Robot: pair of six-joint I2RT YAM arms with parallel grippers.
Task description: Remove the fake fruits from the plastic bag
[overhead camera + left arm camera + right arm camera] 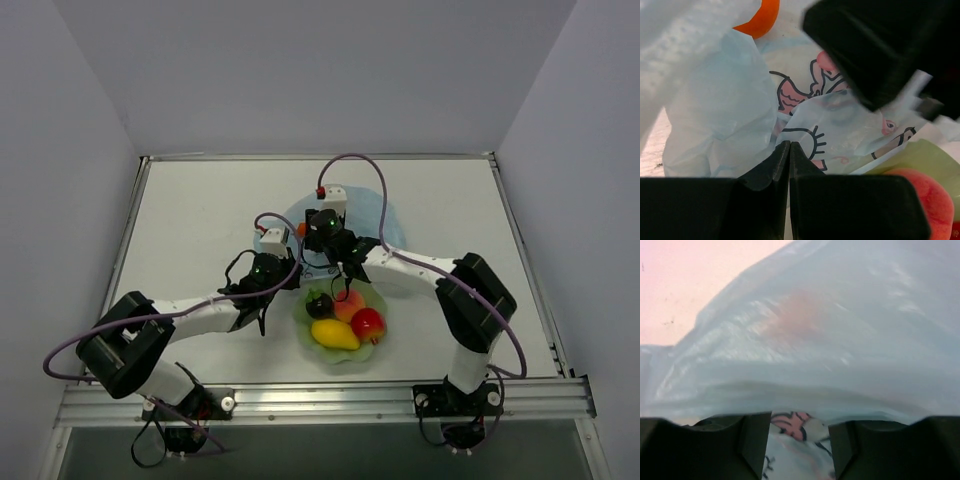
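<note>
The light-blue plastic bag (388,218) lies at mid-table, its printed white panel (840,120) facing my left wrist camera. My left gripper (293,264) has its jaws together (789,146), pinching a fold of the bag's film. My right gripper (336,250) is open, and its fingertips are hidden under the bag's upper layer (805,340). An orange fruit (759,16) sits at the bag's edge (301,229). An orange-pink blur (799,315) shows through the film. The pale green bowl (304,330) holds a dark purple fruit (320,304), a peach (349,302), a red fruit (368,323) and a yellow fruit (335,334).
The bowl (935,155) stands right in front of the bag, next to both grippers, with the peach (926,197) at its far side. The right gripper's black body (880,50) looms close above the left one. White walls enclose the table on three sides.
</note>
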